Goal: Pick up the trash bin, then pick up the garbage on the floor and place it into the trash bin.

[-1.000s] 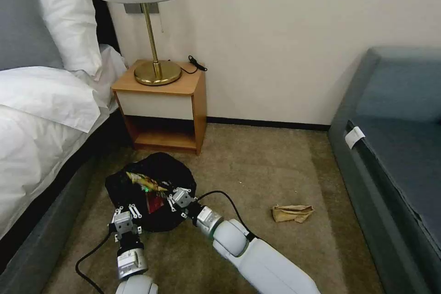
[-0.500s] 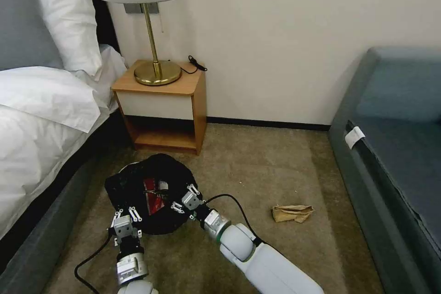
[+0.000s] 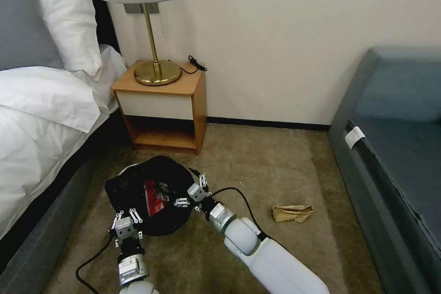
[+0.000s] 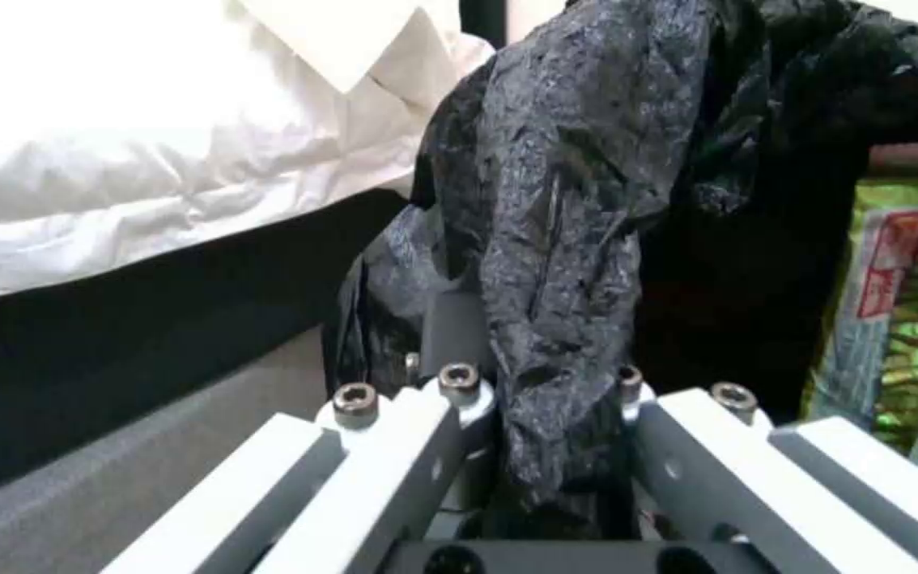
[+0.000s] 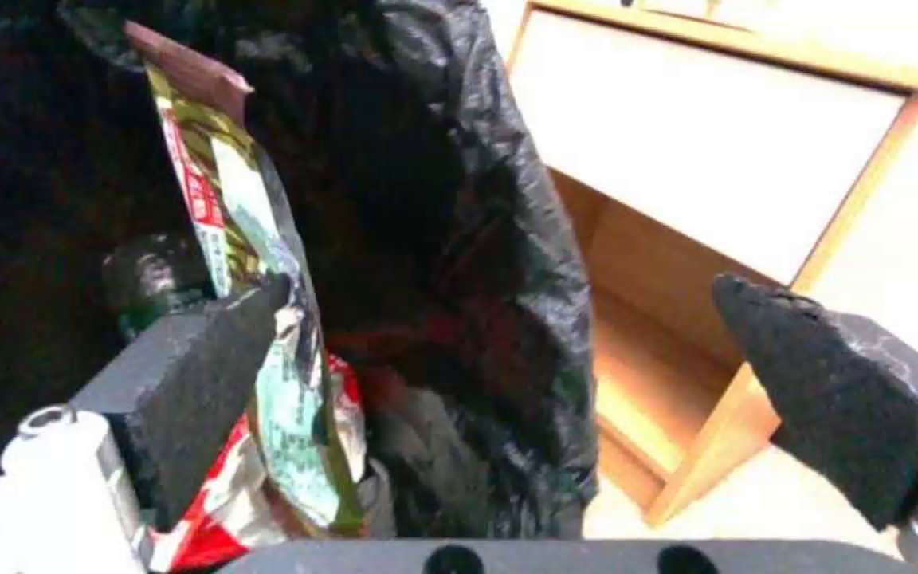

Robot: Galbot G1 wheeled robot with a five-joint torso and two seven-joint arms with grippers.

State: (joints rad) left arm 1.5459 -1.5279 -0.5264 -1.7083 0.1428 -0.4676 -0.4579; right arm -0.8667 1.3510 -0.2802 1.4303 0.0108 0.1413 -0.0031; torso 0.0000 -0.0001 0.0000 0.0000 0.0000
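The trash bin [image 3: 138, 179], lined with a black bag [image 4: 576, 199], sits low beside the bed, in front of the nightstand. My left gripper [image 3: 127, 217] is shut on its near rim, with liner bunched between the fingers [image 4: 427, 430]. A red-white snack bag [image 3: 154, 196] and a gold-green wrapper [image 5: 220, 215] lie inside the bin. My right gripper [image 3: 192, 190] is open at the bin's right rim, its black pads [image 5: 215, 367] spread with nothing between them. One piece of garbage, a tan paper wad [image 3: 292, 212], lies on the carpet to the right.
A wooden nightstand [image 3: 161, 110] with a brass lamp [image 3: 154, 69] stands behind the bin. The bed [image 3: 41, 119] runs along the left and a grey-blue sofa [image 3: 395, 156] along the right. Open carpet [image 3: 257, 165] lies between them.
The gold wrapper seen at the bin's mouth by my right gripper has dropped inside. My right gripper has drawn back to the bin's right rim. The left gripper kept its hold.
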